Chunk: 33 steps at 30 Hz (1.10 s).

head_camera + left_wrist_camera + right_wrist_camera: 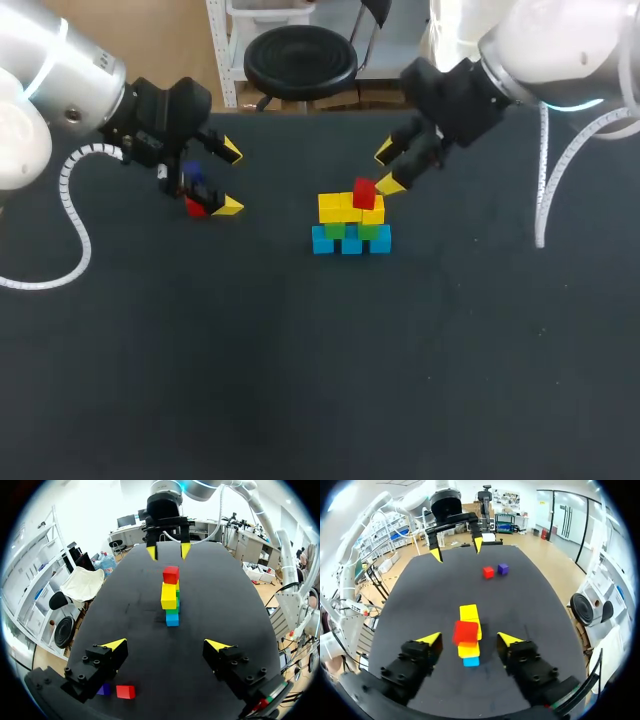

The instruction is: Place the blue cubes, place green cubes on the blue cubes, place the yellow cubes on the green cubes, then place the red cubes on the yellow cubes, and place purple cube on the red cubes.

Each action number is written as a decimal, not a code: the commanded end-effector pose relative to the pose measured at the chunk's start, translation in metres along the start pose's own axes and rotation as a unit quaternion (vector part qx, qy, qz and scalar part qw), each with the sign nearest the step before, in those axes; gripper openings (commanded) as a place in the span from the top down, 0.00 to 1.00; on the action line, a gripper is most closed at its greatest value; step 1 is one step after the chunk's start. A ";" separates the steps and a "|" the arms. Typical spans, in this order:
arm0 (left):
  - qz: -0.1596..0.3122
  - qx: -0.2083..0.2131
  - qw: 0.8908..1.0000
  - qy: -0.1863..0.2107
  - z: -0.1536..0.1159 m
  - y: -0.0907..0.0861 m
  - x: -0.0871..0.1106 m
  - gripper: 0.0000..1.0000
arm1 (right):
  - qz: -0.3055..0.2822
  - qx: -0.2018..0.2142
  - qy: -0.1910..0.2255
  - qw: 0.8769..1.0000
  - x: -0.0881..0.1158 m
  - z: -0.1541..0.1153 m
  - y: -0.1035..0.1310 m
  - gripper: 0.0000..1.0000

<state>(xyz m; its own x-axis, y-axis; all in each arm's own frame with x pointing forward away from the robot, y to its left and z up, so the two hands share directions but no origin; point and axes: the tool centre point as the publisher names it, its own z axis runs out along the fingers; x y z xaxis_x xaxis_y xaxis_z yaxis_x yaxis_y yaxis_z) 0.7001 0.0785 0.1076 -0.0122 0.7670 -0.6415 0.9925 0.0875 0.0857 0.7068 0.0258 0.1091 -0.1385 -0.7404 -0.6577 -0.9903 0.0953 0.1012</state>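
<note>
Robotics lab. Left arm [60, 90] and right arm [560, 45], both white industrial units (coiled white cable [72, 205] run along each), come in over one black bench [300, 380]. The props on it are small coloured cubes [340, 208]: test-rig setup.

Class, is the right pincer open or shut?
Open: the right pincer has its yellow tips wide apart, with a gap on each side of the top red cube.

The glossy white left arm [45, 70] and right arm [560, 40] trail coiled white cables [66, 185]. The left gripper [231, 178] and right gripper [387, 168] are black, screw-studded, yellow-tipped.
</note>
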 end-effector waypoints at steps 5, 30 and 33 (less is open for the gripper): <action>0.000 0.000 1.000 0.000 0.000 0.000 0.000 0.00 | 0.023 0.030 -0.004 0.999 0.021 -0.008 0.021 1.00; 0.000 0.000 1.000 0.000 0.000 0.000 0.000 0.00 | 0.017 -0.001 0.004 1.000 0.014 0.013 0.005 1.00; 0.000 0.000 1.000 0.000 0.000 0.000 0.000 0.00 | 0.015 -0.002 0.005 1.000 0.012 0.014 0.003 1.00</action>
<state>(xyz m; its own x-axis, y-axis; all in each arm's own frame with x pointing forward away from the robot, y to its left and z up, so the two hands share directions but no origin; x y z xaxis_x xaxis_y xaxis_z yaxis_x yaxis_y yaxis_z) 0.7001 0.0785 0.1076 -0.0122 0.7670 -0.6415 0.9925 0.0876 0.0858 0.6968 0.0240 0.0914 -0.1672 -0.7418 -0.6494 -0.9859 0.1208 0.1158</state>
